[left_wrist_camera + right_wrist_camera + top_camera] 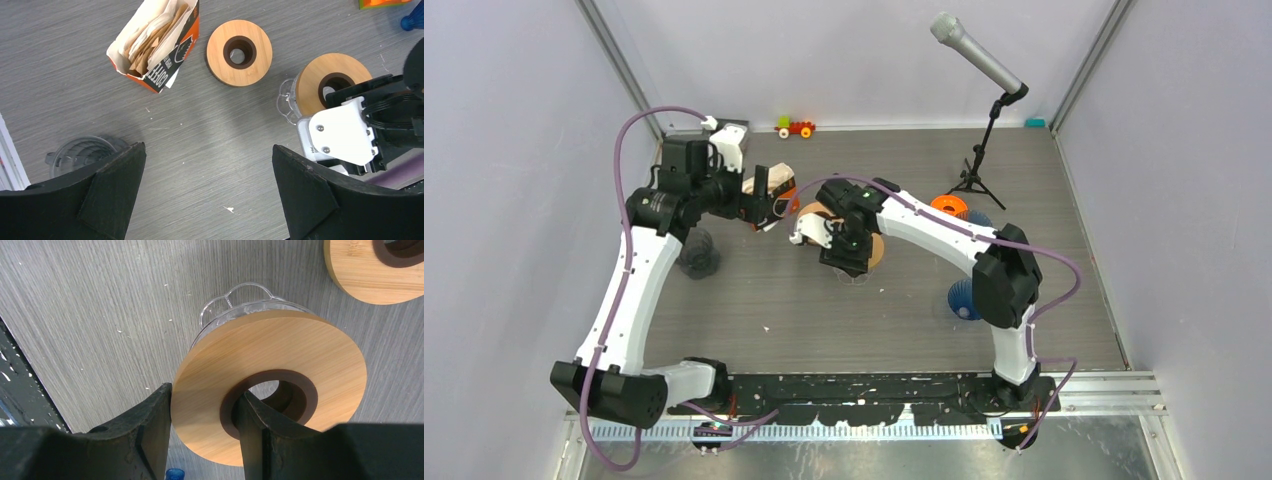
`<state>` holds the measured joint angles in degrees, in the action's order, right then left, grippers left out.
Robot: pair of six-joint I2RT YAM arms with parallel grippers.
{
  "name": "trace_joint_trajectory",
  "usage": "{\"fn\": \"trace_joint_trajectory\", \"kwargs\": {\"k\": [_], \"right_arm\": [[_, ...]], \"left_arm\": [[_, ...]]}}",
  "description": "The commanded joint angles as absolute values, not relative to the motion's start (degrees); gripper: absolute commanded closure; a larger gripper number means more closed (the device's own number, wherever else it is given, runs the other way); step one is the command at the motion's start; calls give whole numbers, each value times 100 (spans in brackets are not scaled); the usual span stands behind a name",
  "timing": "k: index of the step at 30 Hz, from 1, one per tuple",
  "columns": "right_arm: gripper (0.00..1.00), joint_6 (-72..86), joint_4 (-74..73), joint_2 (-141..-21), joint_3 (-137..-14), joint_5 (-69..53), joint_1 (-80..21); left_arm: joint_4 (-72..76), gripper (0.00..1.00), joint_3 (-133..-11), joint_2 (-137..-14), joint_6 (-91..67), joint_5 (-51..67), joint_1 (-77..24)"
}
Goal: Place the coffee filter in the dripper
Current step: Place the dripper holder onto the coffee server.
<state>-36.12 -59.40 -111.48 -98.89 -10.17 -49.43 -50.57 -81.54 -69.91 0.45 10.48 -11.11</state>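
the brown paper filters (150,42) are sitting in their orange box (167,70), which is lying open at eleven o'clock in your left wrist view. the dripper (272,352) is a clear glass cup with a flat wooden ring on it, and it is near the middle of the table (824,320). your right gripper (205,407) is pinching that ring, about half open, with one finger outside the rim and one in the hole. your left gripper (207,150) is hanging wide open and holding nothing. the table is showing grey wood grain, and pale walls (844,60) are standing all round it.
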Motion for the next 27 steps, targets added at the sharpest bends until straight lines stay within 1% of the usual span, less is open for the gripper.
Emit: {"fn": "trace_joint_trajectory", "kwargs": {"k": [1,10,19,22,27], "right_arm": [[70,-3663,-5851,-11185,-10172,-969,-4966],[69,-3667,-5657,-11292,-10090,-844,-4961],[65,-3614,-5609,-11378,-10021,-886,-4963],[61,-3592,-5592,-11364,-10010,-889,-4962],[50,-3515,-5577,-11314,-9982,-928,-4966]], "left_arm": [[-4816,0,-8246,-6807,26,981,-1056],[-4815,0,-8227,-6776,32,993,-1055],[-4800,0,-8209,-6747,27,993,-1048],[-4805,0,-8182,-6753,31,1006,-1048],[-4790,0,-8170,-6759,26,1028,-1047]]}}
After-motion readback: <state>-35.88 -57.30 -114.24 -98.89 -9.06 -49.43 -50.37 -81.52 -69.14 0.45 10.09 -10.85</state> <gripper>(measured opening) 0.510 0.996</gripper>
